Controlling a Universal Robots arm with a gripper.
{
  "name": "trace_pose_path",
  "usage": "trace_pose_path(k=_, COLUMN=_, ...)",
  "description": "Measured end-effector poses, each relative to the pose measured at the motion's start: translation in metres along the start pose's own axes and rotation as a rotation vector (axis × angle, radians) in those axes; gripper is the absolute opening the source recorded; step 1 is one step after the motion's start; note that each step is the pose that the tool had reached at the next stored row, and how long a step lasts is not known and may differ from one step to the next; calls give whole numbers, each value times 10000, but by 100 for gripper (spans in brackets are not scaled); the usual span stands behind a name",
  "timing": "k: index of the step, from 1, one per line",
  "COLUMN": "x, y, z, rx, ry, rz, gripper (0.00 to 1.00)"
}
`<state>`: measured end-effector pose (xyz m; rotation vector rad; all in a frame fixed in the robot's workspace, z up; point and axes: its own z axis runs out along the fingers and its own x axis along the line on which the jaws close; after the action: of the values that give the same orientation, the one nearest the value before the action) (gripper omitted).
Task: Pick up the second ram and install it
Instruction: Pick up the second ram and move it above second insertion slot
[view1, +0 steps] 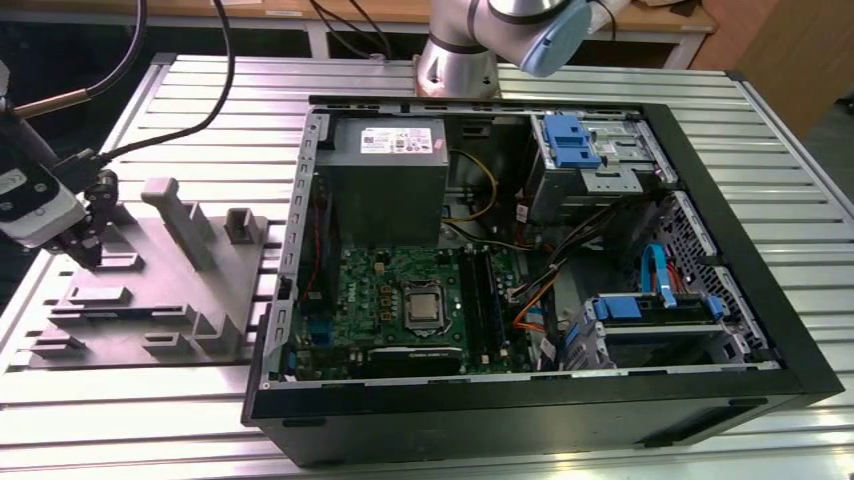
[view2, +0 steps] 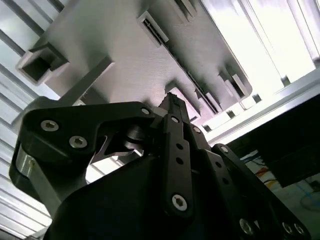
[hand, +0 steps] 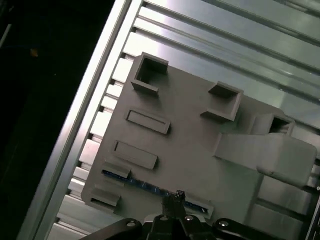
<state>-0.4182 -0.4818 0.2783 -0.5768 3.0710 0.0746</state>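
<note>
I have the fingers (hand: 178, 199) pinched nearly together on the top edge of the second ram (hand: 137, 183), which stands in its grey holder (hand: 200, 125) on the bench (hand: 225, 30), not yet lifted or installed.

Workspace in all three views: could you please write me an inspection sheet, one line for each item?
Surface: slatted aluminium table, carrying a grey fixture plate and an open computer case.
Job's things: second ram sits in a slot of the fixture plate.
Clutter: nothing seen.
Gripper: gripper hangs right over the ram; contact cannot be told.
Cables: black cables run toward the wrist; coloured cables lie inside the case.
Surroundings: arm's base beyond the case, in the exterior view.
</note>
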Motion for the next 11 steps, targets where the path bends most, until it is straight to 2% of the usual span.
trace_pose_path(k=11, x=2, y=-4, z=91, rx=-49, ry=89, rz=-2008, gripper=10)
